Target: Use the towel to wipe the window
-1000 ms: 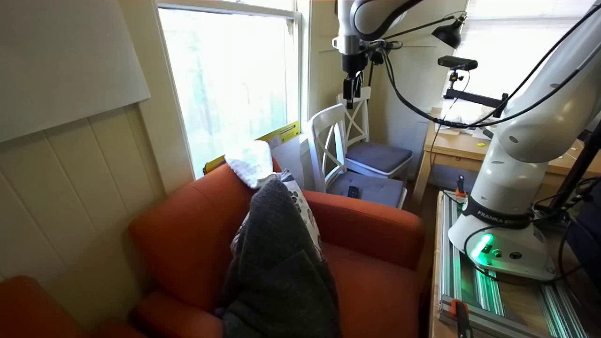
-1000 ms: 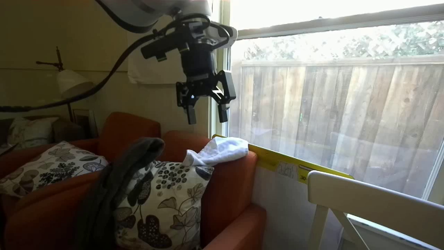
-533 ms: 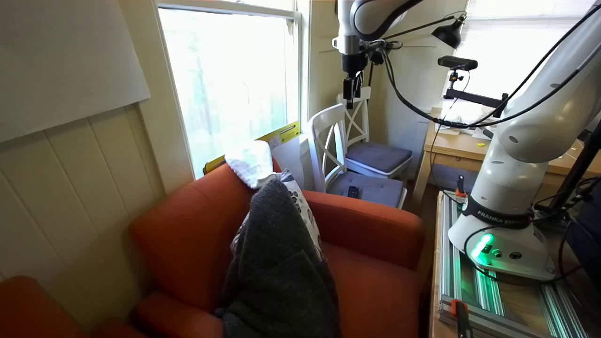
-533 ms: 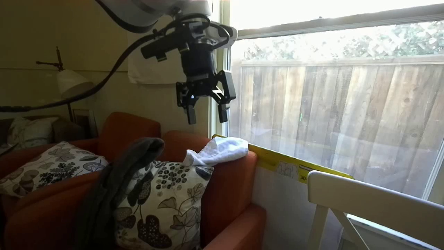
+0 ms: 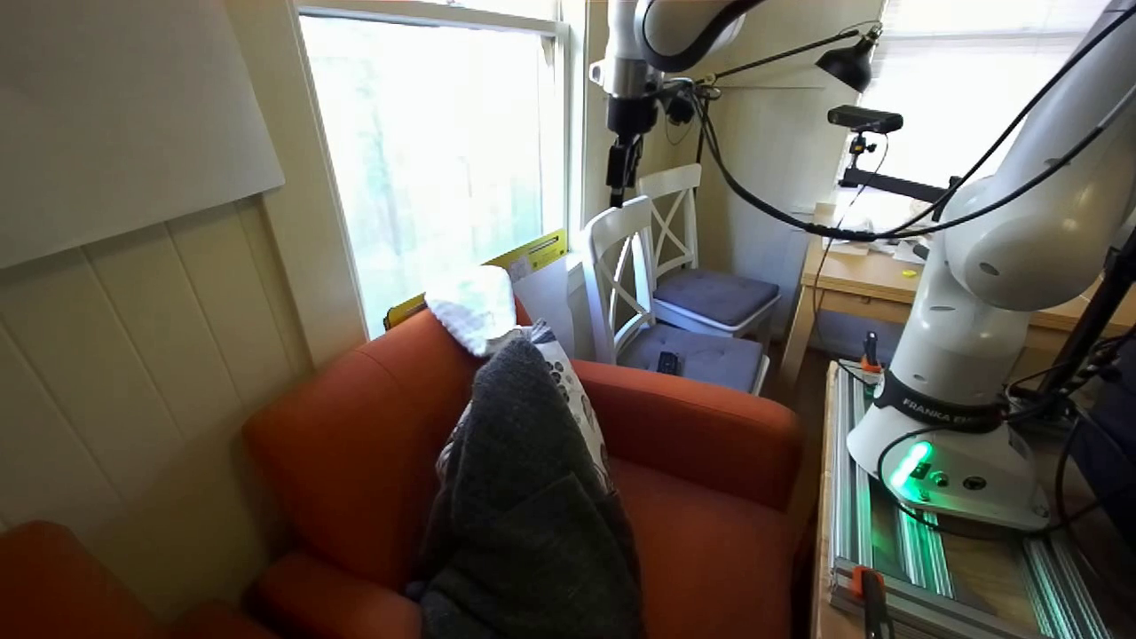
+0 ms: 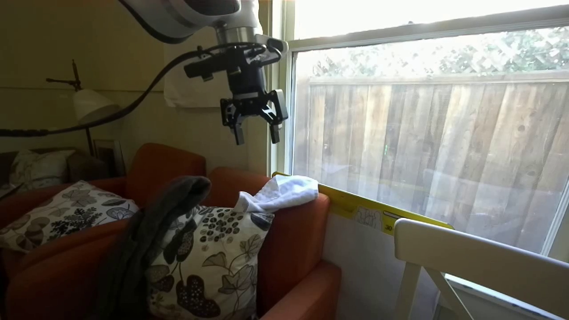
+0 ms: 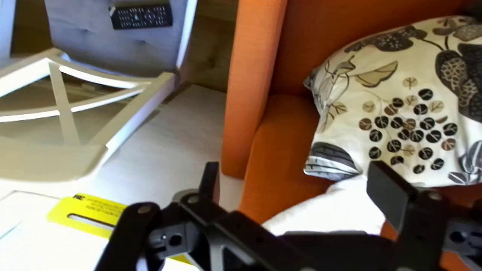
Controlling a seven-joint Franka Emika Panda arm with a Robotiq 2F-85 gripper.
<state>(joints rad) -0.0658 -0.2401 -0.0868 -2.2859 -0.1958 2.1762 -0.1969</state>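
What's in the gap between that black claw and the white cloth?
No object: in an exterior view, only open air separates the gripper from the towel lower down.

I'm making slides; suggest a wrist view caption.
Past an open Robotiq gripper, a white towel and leaf-print cushion rest on an orange armchair.

A dark gray blanket [image 5: 541, 515] lies against a patterned pillow [image 6: 224, 260] on an orange armchair [image 5: 697, 430]. A black remote [image 7: 143, 17] lies on a white chair [image 5: 714, 359], just beside a second chair [image 5: 719, 295]. The wooden desk [image 5: 861, 277] nearby holds what may be papers [image 5: 874, 211], washed out by glare.
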